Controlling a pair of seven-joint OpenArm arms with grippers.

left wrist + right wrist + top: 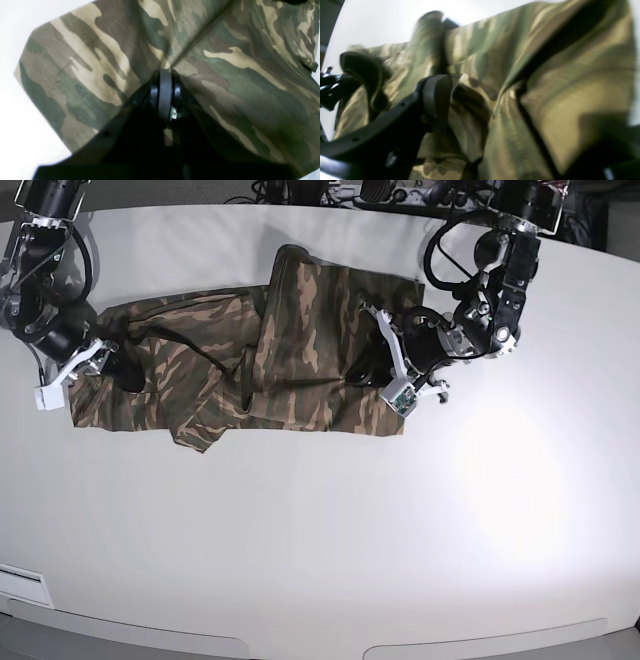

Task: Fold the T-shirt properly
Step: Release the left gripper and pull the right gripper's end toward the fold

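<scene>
My left claw (165, 72) is closed, its tips down against the camouflage T-shirt (320, 350), pressing into a crease; whether cloth is pinched between them I cannot tell. My right claw (532, 120) is open wide, its two fingers set well apart over the bunched end of the shirt, with folds rising between them.

The T-shirt lies on the white table (300, 530), stretched across from under my right claw to under my left. Near my left claw it is broad and fairly smooth, doubled over itself, with a deep crease running away from my fingertips. Toward my right it narrows and rumples, with dark hollows between the folds and a loose flap hanging toward the table's front edge.
</scene>
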